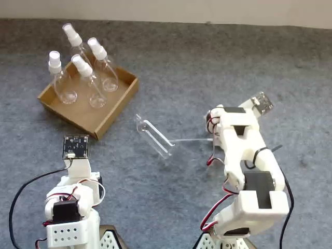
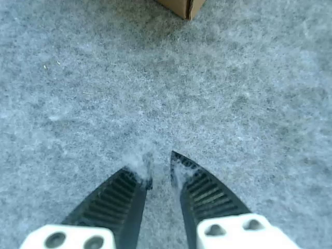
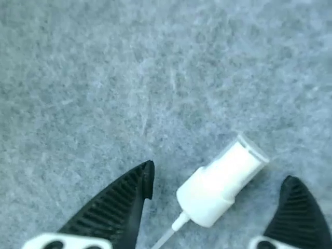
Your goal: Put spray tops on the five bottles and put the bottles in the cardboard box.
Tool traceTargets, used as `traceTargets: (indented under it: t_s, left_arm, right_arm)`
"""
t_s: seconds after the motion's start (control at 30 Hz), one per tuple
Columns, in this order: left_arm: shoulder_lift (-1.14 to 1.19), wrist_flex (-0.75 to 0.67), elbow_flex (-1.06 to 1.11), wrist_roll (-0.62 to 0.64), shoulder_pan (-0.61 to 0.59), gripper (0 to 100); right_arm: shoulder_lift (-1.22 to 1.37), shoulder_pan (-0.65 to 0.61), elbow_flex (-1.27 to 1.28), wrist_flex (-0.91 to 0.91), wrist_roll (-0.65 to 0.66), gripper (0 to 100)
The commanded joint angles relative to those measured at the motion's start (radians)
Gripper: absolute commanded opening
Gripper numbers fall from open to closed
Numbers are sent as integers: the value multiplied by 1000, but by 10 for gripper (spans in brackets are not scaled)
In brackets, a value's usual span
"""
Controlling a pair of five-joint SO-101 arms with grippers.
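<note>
Covering the whole counter (image 1: 207, 62) is a grey, felt-like fabric with a fuzzy nap, and a pale strip of wall (image 1: 166, 8) runs along its far edge.

At the far left the cardboard box (image 1: 119, 106) sits at an angle on the fabric. Four bottles (image 1: 96, 91) stand inside it, clear and each fitted with a white spray top. A corner of the box also shows at the edge of the left wrist view.

Near the front left, the left arm (image 1: 70, 207) stands folded with its wrist pointing down. The left gripper (image 2: 161, 168) rests its black ribbed fingers (image 2: 124, 194) against the grey nap. Only a narrow gap separates them, and nothing is between them.

In the middle of the counter the fifth bottle (image 1: 154, 136) lies on its side, clear and uncapped, well apart from the box.

Just right of it a thin dip tube (image 1: 192, 139) lies on the fabric and runs toward the right arm (image 1: 249, 155), which stretches forward over the right half of the counter. The right gripper (image 3: 219, 174) hangs low with its fingers spread wide. The loose spray top (image 3: 220, 184) lies on the fabric between them, and neither finger touches it.
</note>
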Motion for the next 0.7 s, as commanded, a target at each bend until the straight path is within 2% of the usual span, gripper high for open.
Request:
traceTargets:
  t_s: [0.0, 0.17, 0.23, 0.4, 0.67]
  left_arm:
    - [-4, 6, 21, -8, -8, 5]
    - [-4, 6, 21, -8, -8, 5]
    - [-4, 6, 21, -8, -8, 5]
    - [-4, 6, 21, -8, -8, 5]
    - [-4, 6, 21, -8, -8, 5]
  right_arm:
    - [12, 36, -62, -27, -3, 166]
    - [5, 84, -62, -24, 14, 32]
    - [5, 94, -68, -24, 77, 3]
    - [4, 87, -70, -24, 213, 5]
    - [10, 88, -44, -1, 219, 9]
